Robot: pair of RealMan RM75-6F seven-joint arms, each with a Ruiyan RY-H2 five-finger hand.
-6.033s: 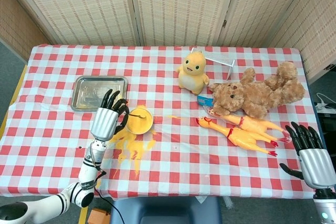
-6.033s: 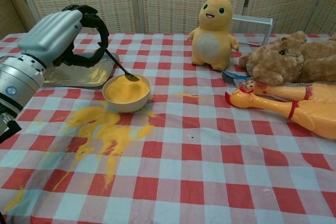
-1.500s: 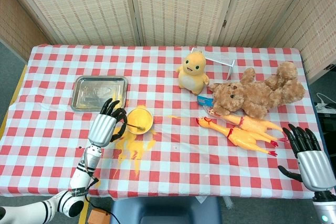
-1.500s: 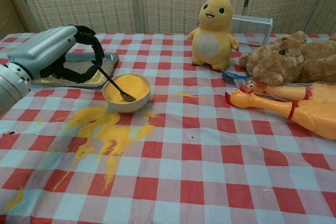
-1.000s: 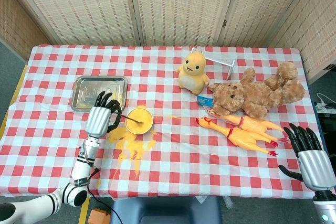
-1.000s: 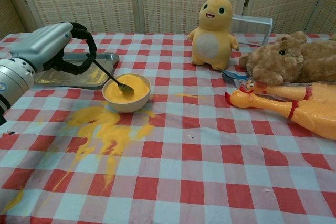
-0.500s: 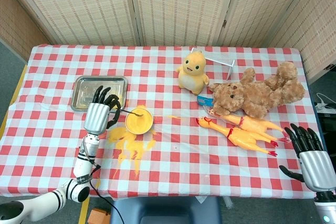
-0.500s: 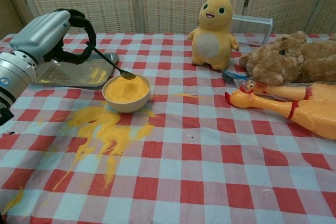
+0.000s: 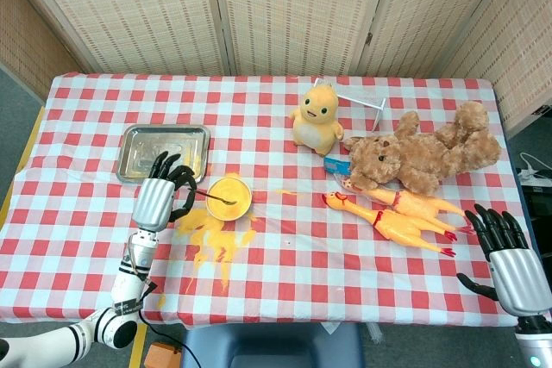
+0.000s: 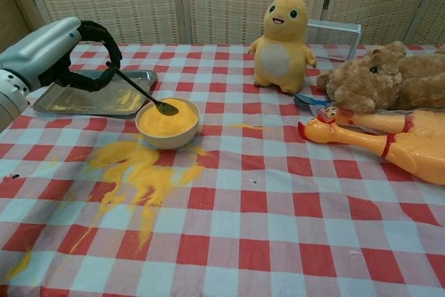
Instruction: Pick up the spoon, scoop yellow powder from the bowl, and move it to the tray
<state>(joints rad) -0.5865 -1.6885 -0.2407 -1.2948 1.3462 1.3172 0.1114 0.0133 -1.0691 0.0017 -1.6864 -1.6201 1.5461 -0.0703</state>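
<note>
My left hand (image 9: 158,196) (image 10: 59,52) pinches the handle of a dark metal spoon (image 10: 138,92) (image 9: 216,197). The spoon slants down to the right, its scoop over the yellow powder near the middle of the cream bowl (image 10: 167,135) (image 9: 228,198). Behind the hand lies the metal tray (image 9: 164,149) (image 10: 97,99), with streaks of yellow powder in it. My right hand (image 9: 509,256) hangs open at the table's near right edge, holding nothing; it shows only in the head view.
Spilled yellow powder (image 10: 135,174) spreads on the checked cloth in front of the bowl. A yellow plush figure (image 10: 282,34), a brown teddy bear (image 10: 389,72) and rubber chickens (image 10: 379,140) fill the right half. A white wire stand (image 9: 362,101) sits behind the plush figure.
My left hand has shifted left and slightly toward me with the spoon; the scoop has dropped from the bowl's far rim down onto the powder. The right hand has barely moved.
</note>
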